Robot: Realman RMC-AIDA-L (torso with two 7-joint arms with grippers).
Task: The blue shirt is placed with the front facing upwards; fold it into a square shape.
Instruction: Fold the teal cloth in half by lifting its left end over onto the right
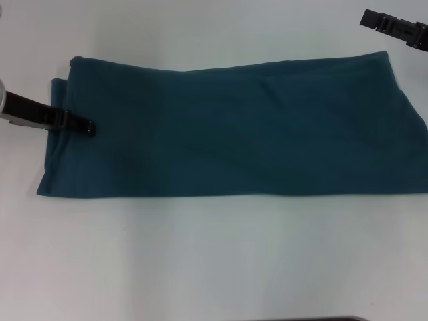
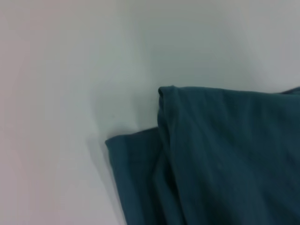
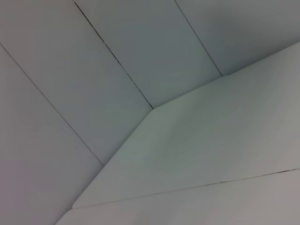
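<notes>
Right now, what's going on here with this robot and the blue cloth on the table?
The robot is partway through folding the blue shirt on the white table. The shirt already lies as a long folded band running across the table, with no lettering or collar showing. The left gripper is down at the band's left end, over the fabric by the layered edge. The right gripper is off the cloth, at the far right corner of the view. The band has not yet been folded into a square.

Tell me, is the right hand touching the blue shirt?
Apart. The head view shows the right hand up at the far right corner, with bare white table between it and the folded blue shirt.
</notes>
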